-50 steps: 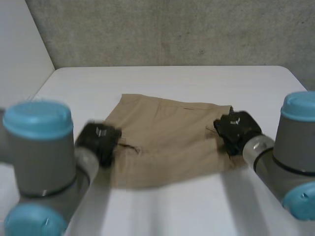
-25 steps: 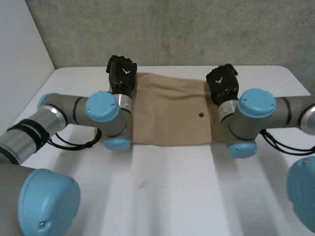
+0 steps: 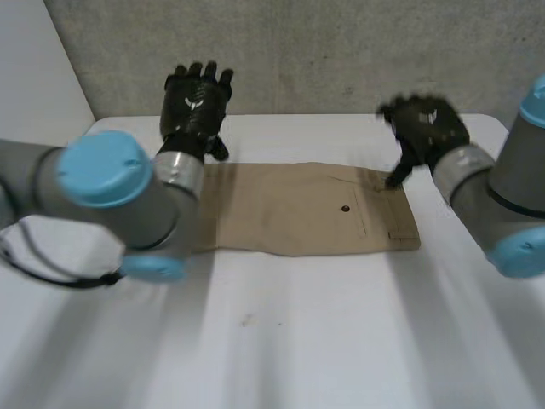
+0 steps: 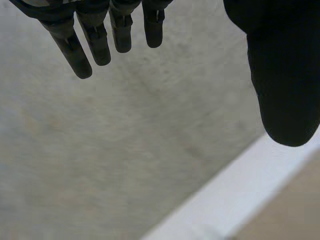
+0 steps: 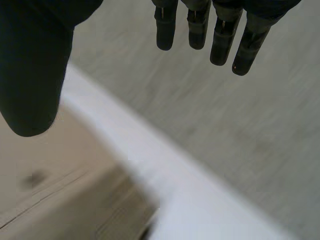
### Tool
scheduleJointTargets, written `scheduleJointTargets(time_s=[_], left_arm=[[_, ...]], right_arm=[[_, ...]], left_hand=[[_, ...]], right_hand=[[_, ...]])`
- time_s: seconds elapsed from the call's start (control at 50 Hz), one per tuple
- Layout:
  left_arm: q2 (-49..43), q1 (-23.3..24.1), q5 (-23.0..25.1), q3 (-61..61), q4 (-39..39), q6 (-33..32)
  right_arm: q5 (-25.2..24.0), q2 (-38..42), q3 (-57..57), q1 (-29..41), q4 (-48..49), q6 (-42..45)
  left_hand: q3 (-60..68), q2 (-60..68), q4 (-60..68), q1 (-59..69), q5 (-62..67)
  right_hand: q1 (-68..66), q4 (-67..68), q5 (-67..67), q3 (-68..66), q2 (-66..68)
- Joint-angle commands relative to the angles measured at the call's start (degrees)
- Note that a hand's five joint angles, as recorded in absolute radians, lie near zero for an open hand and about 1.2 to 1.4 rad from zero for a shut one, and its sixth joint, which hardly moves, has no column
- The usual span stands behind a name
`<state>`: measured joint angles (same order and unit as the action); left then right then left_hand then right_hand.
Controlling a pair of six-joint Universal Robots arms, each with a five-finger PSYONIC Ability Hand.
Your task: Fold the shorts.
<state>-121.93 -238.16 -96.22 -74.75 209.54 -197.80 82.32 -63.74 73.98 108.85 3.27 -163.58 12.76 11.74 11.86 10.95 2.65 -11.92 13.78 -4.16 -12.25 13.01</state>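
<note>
The tan shorts (image 3: 306,209) lie folded into a flat rectangle on the white table (image 3: 281,341), a small dark button on top. My left hand (image 3: 196,100) hovers above the fold's far left corner, fingers (image 4: 80,55) straight and spread, holding nothing. My right hand (image 3: 423,128) hangs over the far right corner, fingers (image 5: 240,47) also straight and empty. A strip of tan cloth (image 5: 55,180) lies under the right thumb, and a sliver of shorts (image 4: 295,210) shows beneath the left thumb.
A grey concrete wall (image 3: 341,51) stands just behind the table's far edge, close to both hands. The broad near half of the table lies bare in front of the shorts.
Both hands carried the near part of the shorts over to the far edge, making the fold. They have since let go, opened and lifted clear of the cloth.
</note>
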Motion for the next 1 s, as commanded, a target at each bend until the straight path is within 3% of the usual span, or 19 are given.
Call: scheduleJointTargets(time_s=[0.02, 0.16, 0.36, 0.44, 0.5, 0.68, 0.84, 0.9, 1.0], left_arm=[[10.30, -4.24, 5.52, -16.03, -6.77, 9.97], [10.40, -4.95, 3.06, -21.31, -10.90, 10.33], [10.31, -4.95, -0.02, -22.37, -10.82, 10.33], [10.31, -4.42, 0.25, -22.72, -10.91, 10.33], [10.31, -4.16, 0.42, -22.81, -11.08, 10.41], [13.99, -4.07, 0.69, -23.60, -11.17, 10.15], [16.99, -3.90, 0.78, -19.31, -11.52, 9.80], [16.99, -2.67, 0.77, -15.71, -12.48, 9.89], [15.94, -0.03, 0.95, -9.90, -13.80, 9.80]], right_arm=[[-2.60, 0.98, 9.50, -4.08, -5.92, -1.74], [-2.34, 4.58, 13.82, -4.52, 4.53, -0.95], [-2.07, 10.38, 12.94, -4.61, 10.61, -0.69], [-1.99, 11.53, 12.85, -4.96, 14.65, -0.68], [-1.81, 11.70, 12.94, -5.31, 17.72, -0.25], [6.01, 5.82, 13.29, -8.21, 15.72, 10.20], [7.24, 3.36, 11.81, -12.96, 12.90, 31.80], [6.81, 3.18, 10.05, -11.21, 13.16, 34.12], [2.60, 3.18, 5.74, -0.51, 13.34, 34.30]], left_hand=[[-2.38, -1.36, -1.48, -0.57, -2.27], [-2.38, -1.36, -1.48, -0.57, -2.27], [-2.55, -1.53, -1.65, -0.74, -2.44], [-2.55, -1.53, -1.65, -0.74, -2.44], [-2.55, -1.53, -1.65, -0.74, -2.44], [-2.55, -1.53, -1.65, -0.74, -2.44], [-2.76, -1.74, -1.86, -0.95, -2.65], [-2.76, -1.74, -1.86, -0.95, -2.65], [-2.72, -1.70, -1.82, -0.91, -2.61]], right_hand=[[1.92, -3.78, 4.16, 2.25, -3.01], [-5.88, 4.02, -3.64, -5.56, 4.80], [-20.18, 18.32, -17.95, -19.86, 19.10], [-39.48, 37.62, -37.25, -39.16, 38.40], [-68.01, 66.15, -65.77, -67.69, 66.93], [-68.08, 66.22, -65.84, -67.75, 66.99], [-68.08, 66.22, -65.84, -67.75, 66.99], [-68.08, 66.22, -65.84, -67.75, 66.99], [-68.08, 66.22, -65.84, -67.75, 66.99]])
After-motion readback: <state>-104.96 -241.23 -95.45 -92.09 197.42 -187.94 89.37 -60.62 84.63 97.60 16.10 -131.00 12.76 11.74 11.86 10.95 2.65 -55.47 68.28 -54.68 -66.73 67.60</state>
